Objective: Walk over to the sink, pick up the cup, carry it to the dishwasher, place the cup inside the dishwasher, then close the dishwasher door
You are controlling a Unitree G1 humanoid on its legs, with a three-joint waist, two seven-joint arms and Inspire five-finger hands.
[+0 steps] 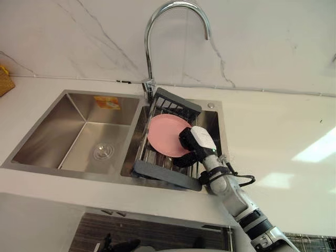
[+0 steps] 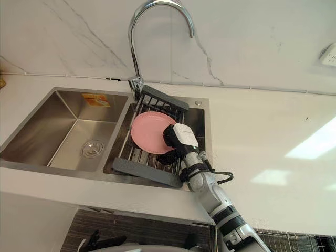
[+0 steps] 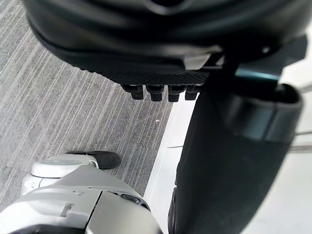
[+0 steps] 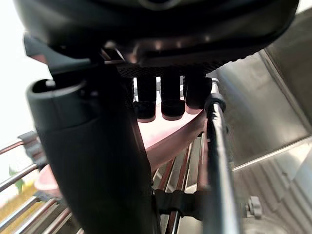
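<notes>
R robot hand (image 1: 196, 143) on pink plate (image 1: 163, 134), grip unclear; steel sink (image 1: 79, 113), white counter (image 1: 268, 131).

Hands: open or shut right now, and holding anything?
Left hand: open, holding nothing.
Right hand: at the plate rim; grip cannot be told.

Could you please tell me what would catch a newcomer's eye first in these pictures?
The round pink plate stands out first, sitting in the grey wire dish rack set over the right basin of the stainless steel double sink. The robot's right hand is right against the plate's edge, and the tall curved chrome tap arches above the rack.
</notes>
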